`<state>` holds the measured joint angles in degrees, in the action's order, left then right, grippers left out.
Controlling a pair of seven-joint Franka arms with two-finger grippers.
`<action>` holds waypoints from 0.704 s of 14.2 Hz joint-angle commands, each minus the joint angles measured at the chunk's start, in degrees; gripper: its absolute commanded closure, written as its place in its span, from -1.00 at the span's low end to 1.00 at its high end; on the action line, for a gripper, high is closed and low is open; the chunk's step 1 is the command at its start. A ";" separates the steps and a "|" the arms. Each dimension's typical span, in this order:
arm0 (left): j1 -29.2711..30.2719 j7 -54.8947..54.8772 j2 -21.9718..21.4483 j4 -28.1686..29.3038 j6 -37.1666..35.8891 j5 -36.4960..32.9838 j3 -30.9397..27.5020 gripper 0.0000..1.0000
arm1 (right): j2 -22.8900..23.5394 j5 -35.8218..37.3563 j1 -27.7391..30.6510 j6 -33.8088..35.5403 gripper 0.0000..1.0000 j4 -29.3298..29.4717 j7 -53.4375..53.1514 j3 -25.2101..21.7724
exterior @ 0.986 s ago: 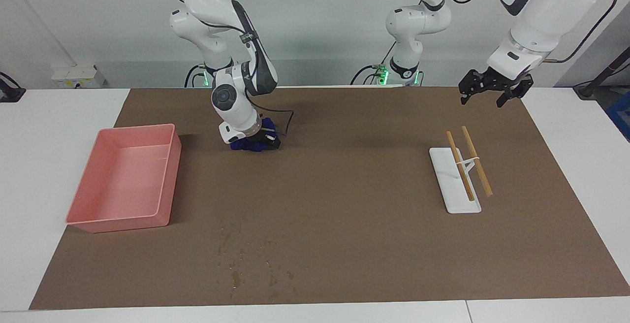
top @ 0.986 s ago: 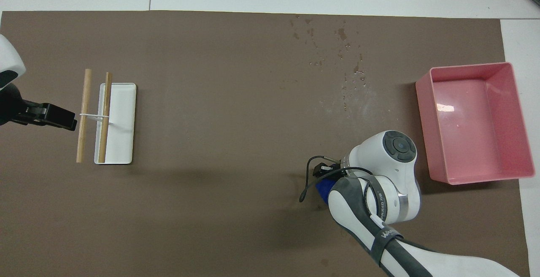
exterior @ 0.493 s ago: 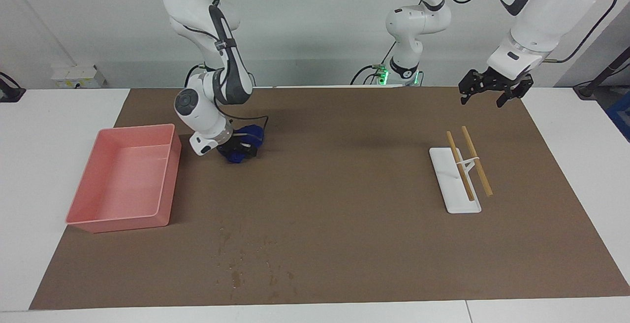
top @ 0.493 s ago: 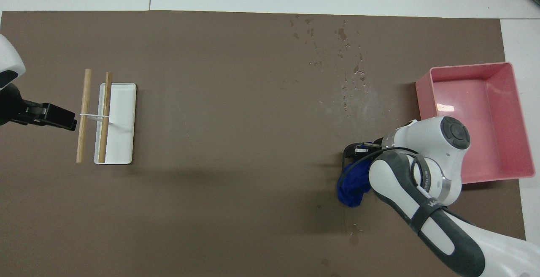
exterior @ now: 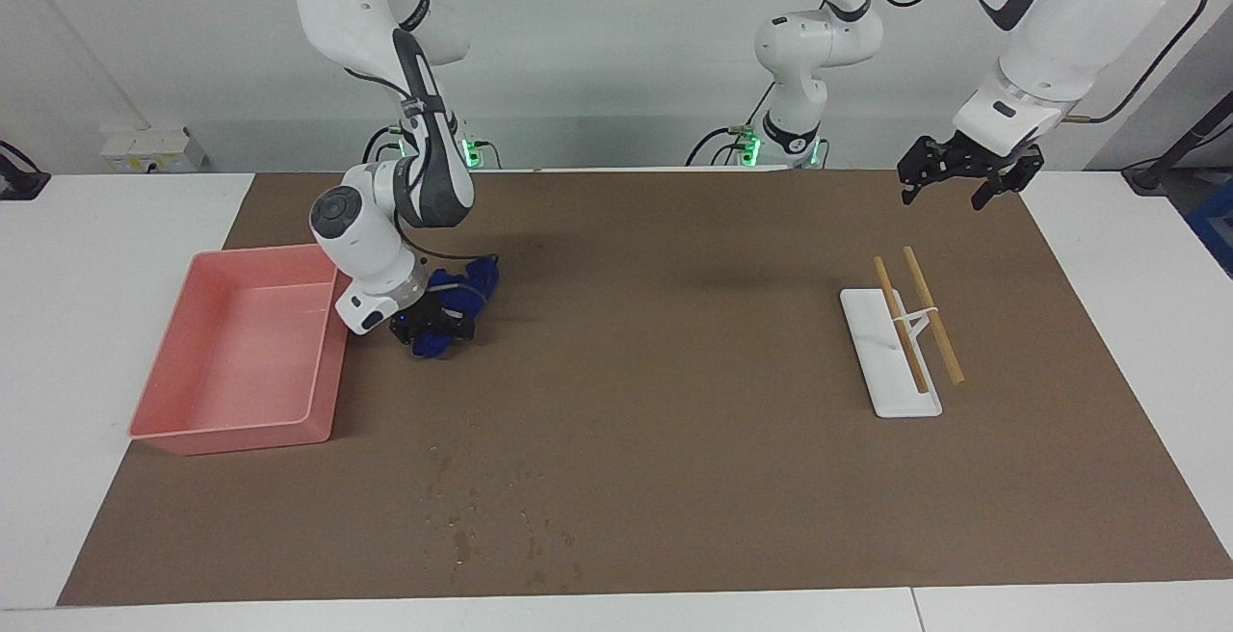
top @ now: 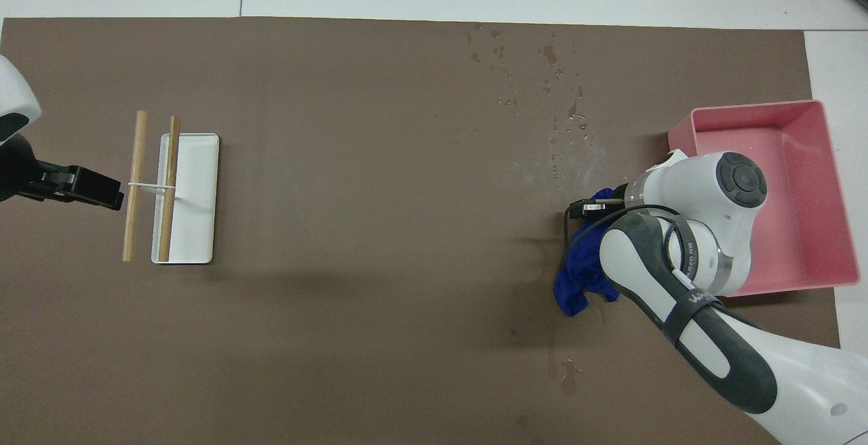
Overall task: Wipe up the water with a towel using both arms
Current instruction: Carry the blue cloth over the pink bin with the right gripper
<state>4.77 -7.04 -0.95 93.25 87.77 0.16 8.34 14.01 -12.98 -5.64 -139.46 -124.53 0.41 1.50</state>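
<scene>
The navy-blue towel (exterior: pixel 455 308) is a wrinkled lump low on the brown mat beside the pink tray (exterior: pixel 231 432). My right gripper (exterior: pixel 432 326) is shut on it, and the cloth trails toward the robots. In the overhead view the towel (top: pixel 578 278) shows under the right arm's wrist. The water (exterior: pixel 482 509) is scattered droplets and dark specks on the mat, farther from the robots than the towel; it also shows in the overhead view (top: pixel 542 85). My left gripper (exterior: pixel 966 181) hangs open and empty in the air over the mat's edge at the left arm's end, waiting.
The pink tray (top: pixel 746 109) stands at the right arm's end. A white flat plate (exterior: pixel 891 372) with two wooden sticks (exterior: pixel 931 314) across it lies toward the left arm's end. A few wet specks (top: pixel 566 377) lie nearer to the robots than the towel.
My right gripper has dragged the towel away from the robots and toward the pink tray, closer to the water. The left arm has not moved.
</scene>
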 commanded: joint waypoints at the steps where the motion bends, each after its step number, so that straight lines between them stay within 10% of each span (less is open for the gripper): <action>1: -0.20 -0.60 -1.51 1.50 -0.06 0.10 -0.35 -1.00 | 1.19 2.61 0.89 1.20 1.00 4.11 0.74 0.34; 10: -0.20 -0.60 -1.51 1.50 -0.06 0.10 -0.43 -1.00 | 4.80 5.42 1.42 21.94 1.00 24.06 0.21 0.25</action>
<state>4.77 -7.04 -0.95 93.25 87.77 0.16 8.34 17.33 -9.92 -5.55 -120.92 -104.89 0.41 1.21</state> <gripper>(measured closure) 0.000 1.000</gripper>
